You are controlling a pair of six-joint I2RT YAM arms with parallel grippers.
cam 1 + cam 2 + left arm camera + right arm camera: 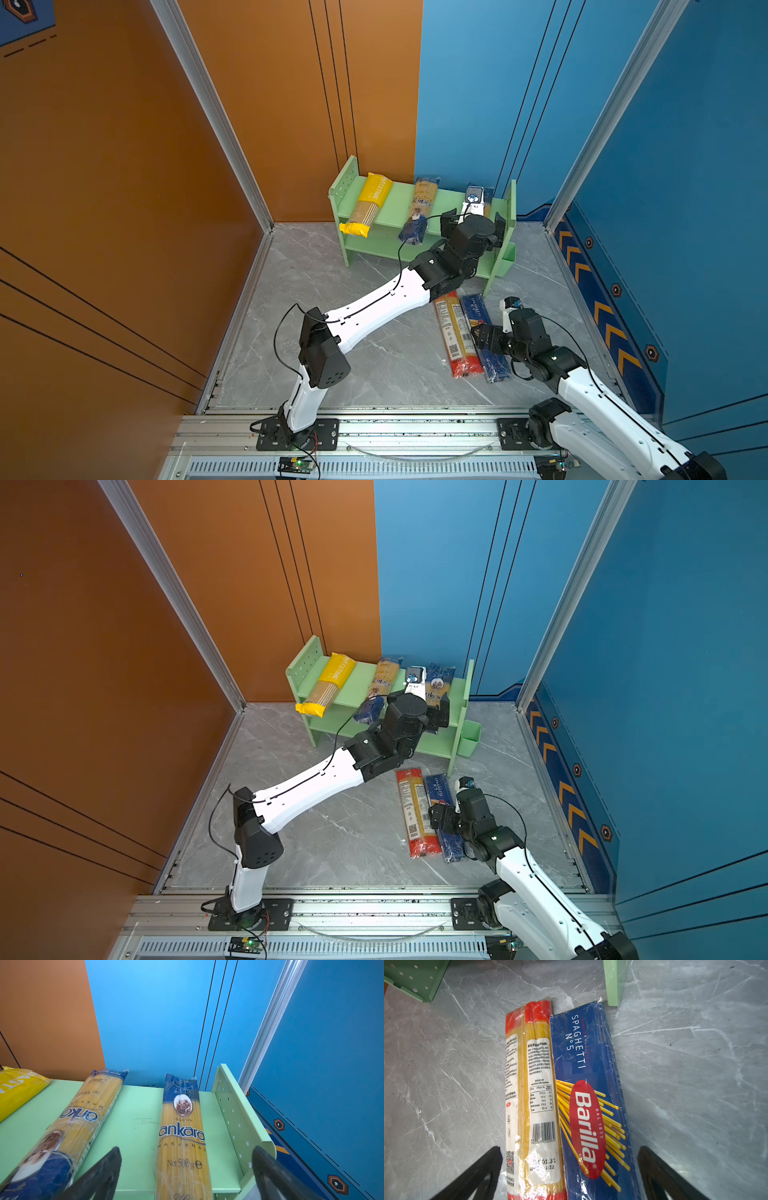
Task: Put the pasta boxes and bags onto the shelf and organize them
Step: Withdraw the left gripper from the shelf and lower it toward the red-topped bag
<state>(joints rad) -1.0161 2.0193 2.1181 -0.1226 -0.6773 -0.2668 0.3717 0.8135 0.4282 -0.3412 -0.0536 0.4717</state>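
I had the left gripper (187, 1149) spread wide over the top tier of the shelf (137, 1105); its fingers (108, 1165) stood either side of the ankara pack by the side panel (181, 1136) without touching it, so nothing was held. That pack lay flat along the tier; the other ankara pack (83, 1118) and the yellow pack (18, 1086) lay further along the same tier.

The right gripper (570, 1148) hung equally wide above the two packs not yet shelved; the red-ended pack (537, 1084) and the Barilla box (591, 1105) lay touching, side by side, on the grey marbled surface (446, 1064) near the shelf's foot.

I judged the box stiff and light but slick under its film wrap; best pinched across its narrow width near mid-length, so it would not tip. The red-ended pack looked like crinkly film over brittle strands; firm across, yet apt to sag or snap if taken by an end. With the two touching, closing on one alone would be the delicate part.
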